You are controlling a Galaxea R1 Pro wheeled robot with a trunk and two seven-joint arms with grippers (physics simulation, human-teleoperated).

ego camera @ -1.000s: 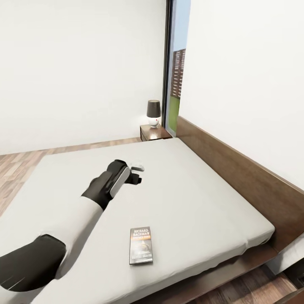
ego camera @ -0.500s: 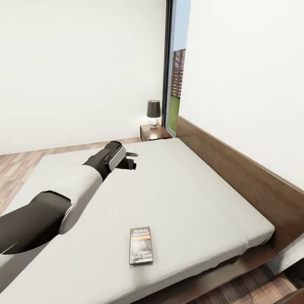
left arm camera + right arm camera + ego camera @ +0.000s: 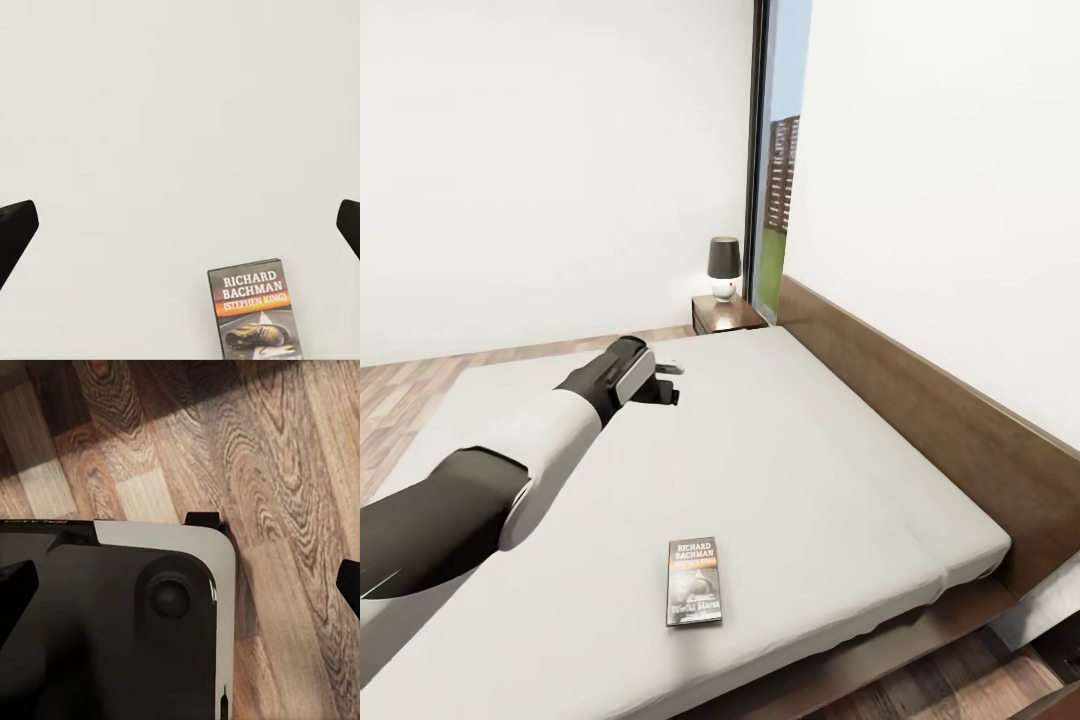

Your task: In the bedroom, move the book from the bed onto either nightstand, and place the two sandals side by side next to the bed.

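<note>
Book on the bed, near one side edge

The book (image 3: 694, 581) lies flat, cover up, on the pale-grey mattress of the bed (image 3: 830, 470), close to the near edge. Dark cover, orange band, white lettering; the picture below looks like a shoe. A nightstand (image 3: 726, 315) stands at the bed's far corner.

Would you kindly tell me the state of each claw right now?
Left claw: open, holding nothing, above the bed.
Right claw: open, empty, above the wood floor.

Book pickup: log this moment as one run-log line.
left gripper open, above mattress | book flat on bed, ungrasped | right gripper open
</note>
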